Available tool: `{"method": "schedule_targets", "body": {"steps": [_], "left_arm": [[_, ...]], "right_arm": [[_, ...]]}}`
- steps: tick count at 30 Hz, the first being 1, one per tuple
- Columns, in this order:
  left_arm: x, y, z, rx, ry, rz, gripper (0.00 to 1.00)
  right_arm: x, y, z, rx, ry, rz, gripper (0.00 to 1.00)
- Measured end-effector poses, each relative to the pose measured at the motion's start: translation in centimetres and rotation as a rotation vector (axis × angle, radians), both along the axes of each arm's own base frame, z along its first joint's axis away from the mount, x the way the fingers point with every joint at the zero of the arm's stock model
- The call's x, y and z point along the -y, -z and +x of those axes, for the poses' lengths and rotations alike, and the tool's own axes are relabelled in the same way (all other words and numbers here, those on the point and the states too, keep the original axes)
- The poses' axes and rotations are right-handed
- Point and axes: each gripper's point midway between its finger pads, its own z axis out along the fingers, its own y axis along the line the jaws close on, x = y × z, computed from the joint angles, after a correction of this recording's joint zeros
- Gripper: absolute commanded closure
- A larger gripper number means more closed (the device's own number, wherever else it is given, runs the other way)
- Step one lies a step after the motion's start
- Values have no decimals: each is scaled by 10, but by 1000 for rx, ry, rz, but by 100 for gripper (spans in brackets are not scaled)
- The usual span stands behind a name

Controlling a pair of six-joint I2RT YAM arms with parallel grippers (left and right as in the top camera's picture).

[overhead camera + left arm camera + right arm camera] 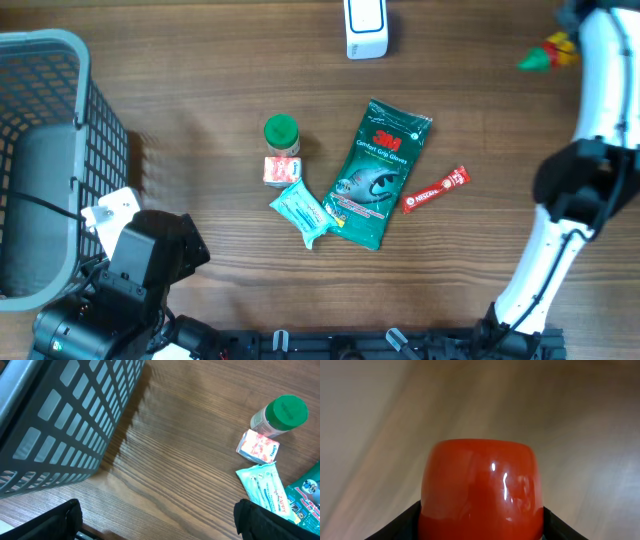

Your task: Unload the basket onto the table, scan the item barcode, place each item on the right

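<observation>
Overhead view: white scanner (365, 28) lies above the green glove bag (380, 172) in frame, grey basket (40, 40) far left of the bag. Right wrist view: right gripper (480, 535) pinches a glossy red item (480, 485), up and right of the bag. Left wrist view: left gripper (160, 527) spread wide, empty, lower left of the bag

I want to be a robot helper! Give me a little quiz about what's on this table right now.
1. True or false: the green-lidded jar stands outside the basket.
2. What sits between the fingers of the right gripper? A) a shiny red thing B) the white scanner C) nothing
3. What colour is the stick packet lying beside the gloves pack?
Key: 1 true; 2 A; 3 red.
</observation>
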Motion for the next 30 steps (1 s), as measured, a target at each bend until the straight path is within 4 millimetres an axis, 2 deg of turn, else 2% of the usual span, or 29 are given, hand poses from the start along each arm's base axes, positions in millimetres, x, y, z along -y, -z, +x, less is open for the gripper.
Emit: {"method": "schedule_targets", "body": {"steps": [2,5,10,12,15,23,27,30], "left_arm": [[0,0,0,0,0,0,0],[0,0,0,0,0,0,0],[0,0,0,0,0,0,0],[0,0,0,0,0,0,0],[0,0,0,0,0,0,0],[0,0,0,0,0,0,0],[0,0,0,0,0,0,0],[0,0,0,0,0,0,0]], "right_arm": [[48,17,-28,-34,110,17,68],[95,38,-62,-68,224,38,68],[147,83,-115,-126,368,86,67],[161,99,-136,-153,416,106,67],[181,111,-163,-175,478,126,67],[234,112,-233,-170,642,141,67],[249,112,-259,-177,687,141,63],[253,116,-264,-197,678,135,60]]}}
